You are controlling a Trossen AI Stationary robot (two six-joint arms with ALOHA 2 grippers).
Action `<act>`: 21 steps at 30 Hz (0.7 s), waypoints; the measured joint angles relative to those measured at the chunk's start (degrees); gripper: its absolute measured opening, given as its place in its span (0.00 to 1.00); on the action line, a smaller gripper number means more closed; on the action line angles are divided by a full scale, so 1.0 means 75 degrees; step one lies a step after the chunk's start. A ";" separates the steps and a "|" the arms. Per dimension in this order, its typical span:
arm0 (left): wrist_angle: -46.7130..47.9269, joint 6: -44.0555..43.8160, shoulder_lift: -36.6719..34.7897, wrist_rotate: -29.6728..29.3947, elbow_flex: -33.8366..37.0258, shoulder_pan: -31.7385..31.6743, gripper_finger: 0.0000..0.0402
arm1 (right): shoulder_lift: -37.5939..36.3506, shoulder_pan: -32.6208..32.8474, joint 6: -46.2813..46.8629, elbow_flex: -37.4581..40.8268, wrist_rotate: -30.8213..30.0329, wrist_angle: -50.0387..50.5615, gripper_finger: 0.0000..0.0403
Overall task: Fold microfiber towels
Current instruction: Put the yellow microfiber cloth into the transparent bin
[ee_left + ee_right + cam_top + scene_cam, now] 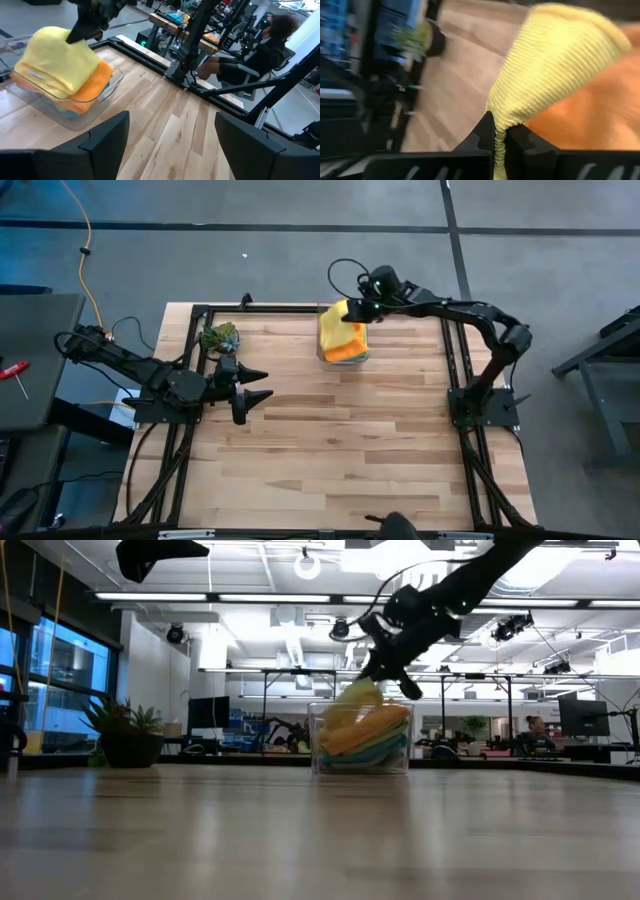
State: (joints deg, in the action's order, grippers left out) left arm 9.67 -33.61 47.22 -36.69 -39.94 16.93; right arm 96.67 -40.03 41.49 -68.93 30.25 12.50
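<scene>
My right claw pinches the yellow towel over the box.

My left claw [262,385] waits above the tabletop's [340,450] left side, fingers spread and empty. Farther back, my right claw [496,136] is clamped on a corner of the yellow towel [335,320], which lies on the orange towel [350,350] in the clear box [362,747].

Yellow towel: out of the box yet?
Not fully. The right gripper pinches the yellow towel, which still lies on the pile in the clear box.
</scene>
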 joint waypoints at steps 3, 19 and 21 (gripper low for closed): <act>0.0000 -0.0012 0.0000 0.0000 0.0000 -0.0003 0.71 | 0.0123 -0.0160 -0.0315 0.0000 -0.0026 0.0529 0.00; 0.0029 0.0024 0.0000 -0.0274 0.0000 -0.0006 0.71 | 0.0098 -0.0346 -0.0223 0.0000 -0.0515 0.1409 0.00; 0.0048 0.0024 0.0000 -0.0283 0.0000 -0.0006 0.71 | 0.0100 -0.0270 -0.0189 0.0000 -0.0686 0.1438 0.00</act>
State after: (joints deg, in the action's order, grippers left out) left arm 10.03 -33.43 47.22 -38.81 -39.94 16.88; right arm 97.42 -42.06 40.07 -68.93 25.11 23.29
